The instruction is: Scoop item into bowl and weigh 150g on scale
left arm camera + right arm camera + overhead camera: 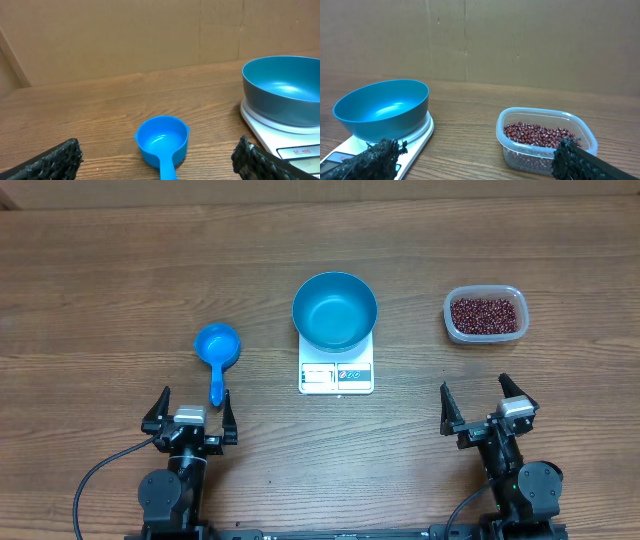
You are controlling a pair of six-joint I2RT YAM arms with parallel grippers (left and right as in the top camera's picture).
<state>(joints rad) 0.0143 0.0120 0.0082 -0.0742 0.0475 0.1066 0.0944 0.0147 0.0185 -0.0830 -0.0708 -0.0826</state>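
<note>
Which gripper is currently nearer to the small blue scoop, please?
Left. The left gripper sits open right at the handle end of the scoop; the right gripper is far off, beyond the scale.

Bowl (335, 311) sits on scale (336, 373), at middle of table (100, 270). Scoop (216, 350) lies left of scale, apart from it, handle pointing to near side. Tub (484, 339) stands right of bowl, well apart. Beans (485, 315) lie in tub. Left gripper (196, 397) at near edge, just before scoop handle. Right gripper (474, 386) at near edge, before tub.
</note>
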